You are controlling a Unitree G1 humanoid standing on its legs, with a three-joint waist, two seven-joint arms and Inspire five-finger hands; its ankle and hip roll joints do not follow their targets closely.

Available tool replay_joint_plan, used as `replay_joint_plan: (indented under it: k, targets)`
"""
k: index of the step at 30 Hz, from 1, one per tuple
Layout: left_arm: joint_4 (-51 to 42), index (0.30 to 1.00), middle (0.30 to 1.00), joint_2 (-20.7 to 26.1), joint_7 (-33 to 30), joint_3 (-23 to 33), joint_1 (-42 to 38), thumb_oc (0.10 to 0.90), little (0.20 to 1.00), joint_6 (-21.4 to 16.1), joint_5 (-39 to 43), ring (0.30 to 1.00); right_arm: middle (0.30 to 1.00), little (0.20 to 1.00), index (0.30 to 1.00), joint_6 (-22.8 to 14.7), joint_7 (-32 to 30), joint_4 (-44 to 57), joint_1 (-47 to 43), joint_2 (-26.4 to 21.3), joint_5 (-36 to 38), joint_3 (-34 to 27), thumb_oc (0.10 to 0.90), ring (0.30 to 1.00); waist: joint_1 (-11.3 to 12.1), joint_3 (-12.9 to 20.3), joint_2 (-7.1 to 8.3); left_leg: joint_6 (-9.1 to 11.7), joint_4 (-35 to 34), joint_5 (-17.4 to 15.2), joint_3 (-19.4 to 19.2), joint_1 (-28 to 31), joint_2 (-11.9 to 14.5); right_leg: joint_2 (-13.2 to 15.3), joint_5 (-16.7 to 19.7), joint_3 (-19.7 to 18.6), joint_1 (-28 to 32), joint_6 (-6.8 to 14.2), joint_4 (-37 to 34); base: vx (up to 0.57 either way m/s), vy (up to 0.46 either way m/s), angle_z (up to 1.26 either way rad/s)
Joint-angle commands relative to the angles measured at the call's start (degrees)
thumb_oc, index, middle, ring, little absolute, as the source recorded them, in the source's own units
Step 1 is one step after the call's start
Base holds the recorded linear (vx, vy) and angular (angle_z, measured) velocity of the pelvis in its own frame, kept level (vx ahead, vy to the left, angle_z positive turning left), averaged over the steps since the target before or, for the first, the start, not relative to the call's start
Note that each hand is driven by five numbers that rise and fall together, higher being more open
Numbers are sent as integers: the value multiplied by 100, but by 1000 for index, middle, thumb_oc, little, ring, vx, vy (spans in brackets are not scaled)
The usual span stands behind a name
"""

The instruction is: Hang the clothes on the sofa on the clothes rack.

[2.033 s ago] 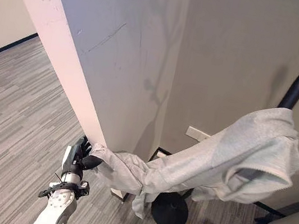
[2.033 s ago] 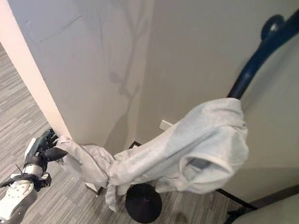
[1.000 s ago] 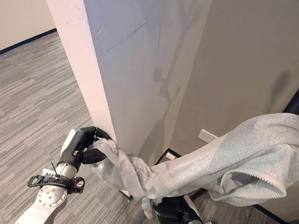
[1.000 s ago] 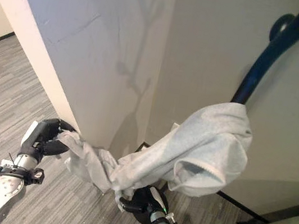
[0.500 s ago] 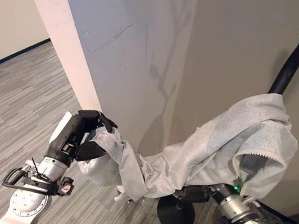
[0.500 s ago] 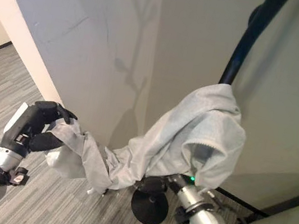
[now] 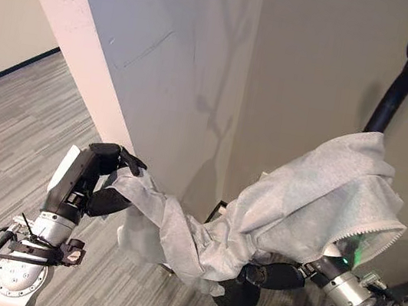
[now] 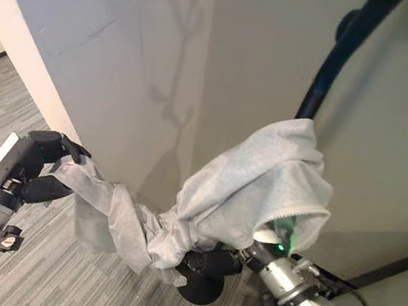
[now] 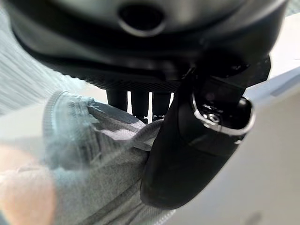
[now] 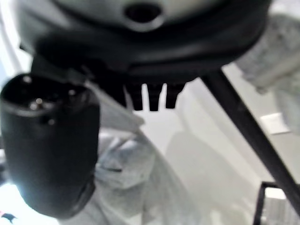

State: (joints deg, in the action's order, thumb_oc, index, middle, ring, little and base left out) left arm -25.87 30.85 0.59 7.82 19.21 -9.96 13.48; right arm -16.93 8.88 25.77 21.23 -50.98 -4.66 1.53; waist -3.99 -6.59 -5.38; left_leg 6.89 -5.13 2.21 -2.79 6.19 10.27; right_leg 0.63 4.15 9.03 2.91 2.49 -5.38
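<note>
One left hand [image 9: 187, 140] pinching sweatshirt [image 7: 313, 201]

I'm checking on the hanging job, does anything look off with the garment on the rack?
Yes. The grey garment hangs lopsided on the black rack: only one end is draped over it, while the rest trails sideways in a twisted rope to the left hand, which grips the far end. The right hand sits under the bunched middle.

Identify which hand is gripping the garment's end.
The left hand: its fingers curl round the garment end. The right hand sits under the bunched middle.
</note>
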Motion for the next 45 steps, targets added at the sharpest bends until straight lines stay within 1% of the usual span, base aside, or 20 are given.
replay_joint_plan:
  k: [1,5,6,7,8,10,13,14,15,18,19,21,25,26,27,28,36,39,42,45]
  targets:
    - [-343,300,300,349,-239,432,-637,400,300,-647,169,300,900,900,900,-207,247,600,-294,101,1492,-132,800,900,-37,488,222,160,330,-249,-179,76,427,83,-714,52,217,168,41,0,0,0]
    - [-302,300,300,289,-282,421,-681,400,300,-630,123,300,900,900,900,54,653,274,-326,636,2859,68,800,900,-28,490,247,173,361,-265,-199,83,454,62,-709,45,229,152,44,0,0,0]
    - [-255,300,300,276,-280,402,-700,400,300,-622,111,300,900,900,900,203,878,185,-339,711,3417,146,800,900,-18,502,268,182,360,-273,-212,87,465,55,-707,48,229,152,43,0,0,0]
    - [-227,300,300,264,-267,381,-703,400,300,-608,104,300,900,900,900,298,1043,135,-330,719,3805,192,800,900,-15,507,287,190,359,-278,-225,92,476,52,-701,55,225,154,44,0,0,0]
    - [-226,300,300,264,-267,381,-703,400,300,-609,104,300,900,900,900,299,1066,126,-334,714,3836,184,800,900,-15,508,286,191,358,-279,-226,92,476,51,-701,55,225,153,44,0,0,0]
    - [-147,300,300,243,-213,286,-757,400,300,-555,45,300,900,900,900,654,1414,-108,-416,682,4887,378,800,900,10,530,321,219,346,-282,-246,100,492,41,-696,60,222,154,41,0,0,0]
    - [-78,300,300,198,-172,147,-819,400,300,-496,39,300,900,900,900,964,1525,-382,-515,675,5678,676,800,900,41,546,353,233,347,-288,-263,106,502,46,-682,69,216,156,41,0,0,0]
    - [-8,300,300,116,-204,-24,-950,400,300,-442,38,300,900,900,900,1090,1493,-699,-840,923,6105,1093,800,900,86,548,361,241,344,-301,-280,125,501,51,-670,79,223,160,41,0,0,0]
    - [-5,300,300,120,-206,-20,-953,400,300,-442,36,300,900,900,900,1086,1494,-712,-857,929,6105,1104,800,900,83,543,365,241,344,-301,-282,126,501,51,-670,78,224,160,41,0,0,0]
    - [81,300,300,-1,-267,-250,-1136,400,300,-441,58,300,900,900,900,1016,1326,-1038,-1247,1457,6035,1535,800,900,130,539,340,234,327,-322,-295,143,499,54,-668,79,228,159,41,0,0,0]
    - [82,300,300,0,-267,-249,-1137,400,300,-441,58,300,900,900,900,1014,1326,-1040,-1251,1458,6035,1537,800,900,129,537,341,234,327,-322,-295,144,499,54,-668,79,229,159,41,0,0,0]
    - [148,300,300,-208,-569,-542,-1325,400,300,-486,123,300,900,900,900,566,922,-1471,-1850,2523,6160,1960,800,900,202,547,264,220,312,-331,-307,147,497,55,-657,74,218,152,38,0,0,0]
    - [202,300,300,-278,-787,-696,-1369,400,300,-516,217,300,900,900,900,310,628,-1522,-2236,2841,6199,2141,800,900,240,540,244,208,326,-333,-311,150,492,64,-638,62,211,146,38,0,0,0]
    - [208,300,300,-284,-825,-727,-1359,400,300,-510,224,300,686,686,686,271,585,-1518,-2312,2910,6234,2178,657,686,252,538,244,207,331,-334,-314,148,491,67,-636,59,212,145,38,0,0,0]
    - [217,300,300,-298,-871,-755,-1343,400,300,-518,228,300,382,382,382,220,510,-1507,-2391,2944,6202,2213,455,382,260,536,244,206,335,-334,-316,146,488,72,-629,57,210,146,38,0,0,0]
    - [234,300,300,-310,-902,-779,-1321,400,300,-524,238,300,300,300,300,198,435,-1483,-2452,2941,6128,2234,400,300,270,533,245,203,338,-334,-317,145,482,73,-623,52,205,146,38,0,0,0]
    - [274,300,300,-323,-1073,-693,-1151,400,300,-580,106,300,300,300,300,98,178,-1221,-2304,2770,5840,2033,400,300,295,523,288,196,345,-348,-309,134,468,92,-620,74,207,154,42,0,0,0]
    - [316,300,300,-322,-1231,-528,-1100,400,300,-656,-62,300,300,300,300,31,8,-1009,-2245,2594,5390,1789,400,300,292,520,313,192,351,-371,-296,130,464,97,-616,80,209,161,44,0,0,0]
    - [397,300,300,-365,-1537,-253,-1131,400,300,-721,-292,300,300,300,300,-93,-208,-676,-2227,2362,4835,1307,400,300,288,526,347,190,358,-378,-288,123,464,95,-612,80,208,172,45,0,0,0]
    - [506,300,300,-350,-2035,170,-1284,400,300,-797,-673,300,300,300,300,-300,-626,-365,-2622,2032,4085,639,400,300,284,578,414,182,357,-403,-291,122,466,91,-602,67,194,191,48,1,11,0]
